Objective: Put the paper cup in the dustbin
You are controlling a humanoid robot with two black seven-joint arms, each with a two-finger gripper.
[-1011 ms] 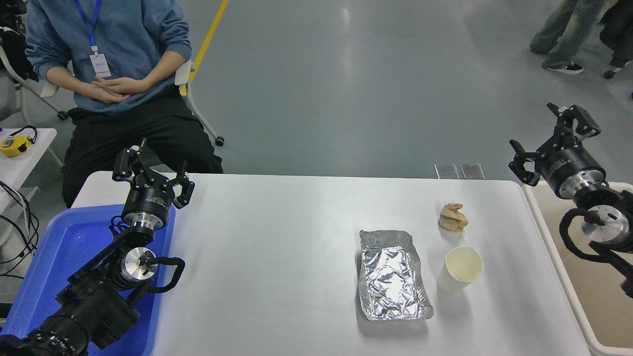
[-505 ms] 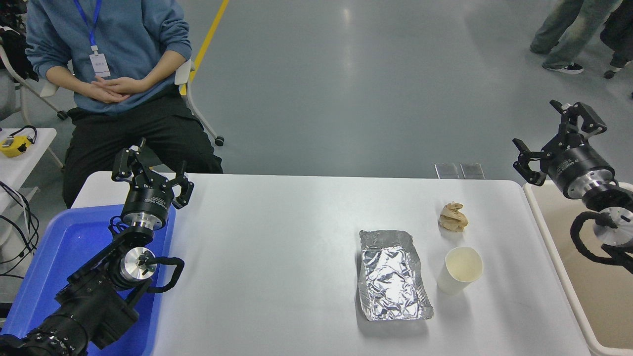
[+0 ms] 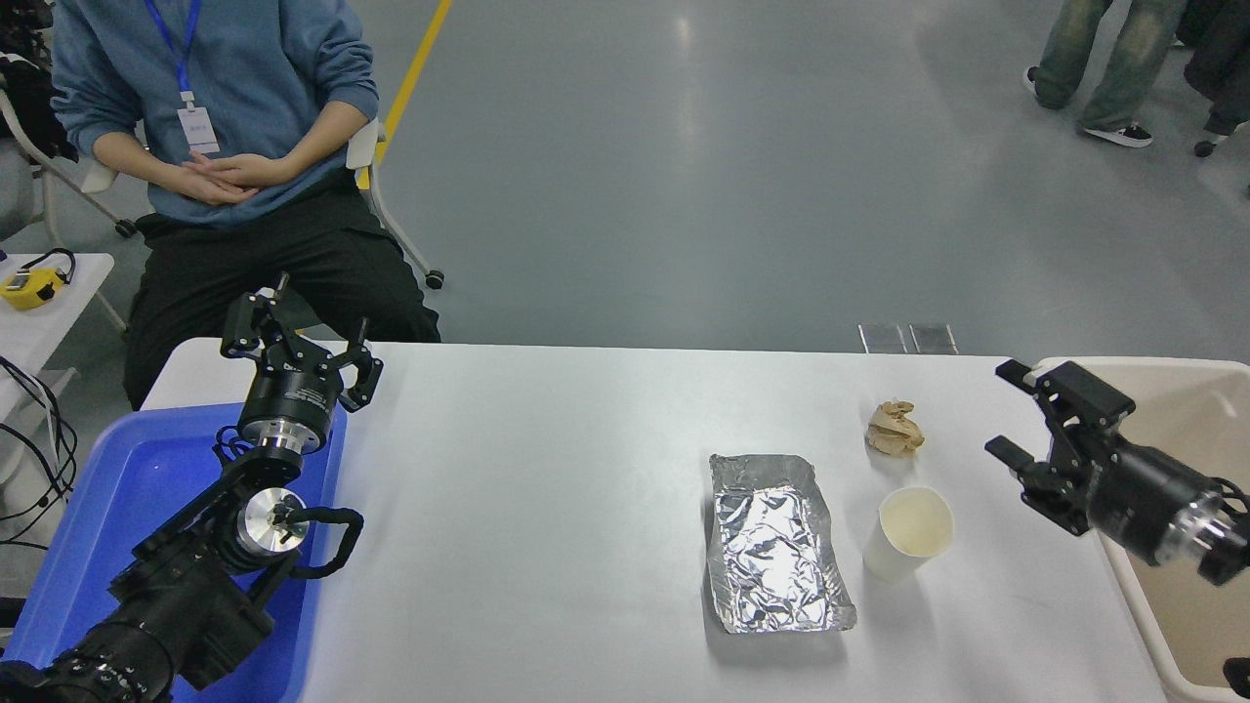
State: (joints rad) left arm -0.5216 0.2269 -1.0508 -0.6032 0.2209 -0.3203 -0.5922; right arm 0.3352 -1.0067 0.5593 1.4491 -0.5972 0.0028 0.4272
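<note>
The white paper cup (image 3: 908, 535) stands upright on the white table (image 3: 547, 488), right of centre, with its cream inside showing. The beige dustbin (image 3: 1187, 391) sits past the table's right edge. My right gripper (image 3: 1006, 410) is open and empty, high over the table's right edge, pointing left toward the cup, about a hand's width to its right and a little farther back. My left gripper (image 3: 298, 332) is open and parked at the lower left over the blue tray.
A crinkled foil tray (image 3: 776, 542) lies just left of the cup. A crumpled brown paper wad (image 3: 895, 428) lies behind the cup. A blue tray (image 3: 127, 488) sits at the left edge. A person (image 3: 215, 146) sits at the far left.
My right arm has swung and turned from high above the dustbin to high over the table's right edge, now pointing left toward the cup. Cup, tray and left arm have not moved.
</note>
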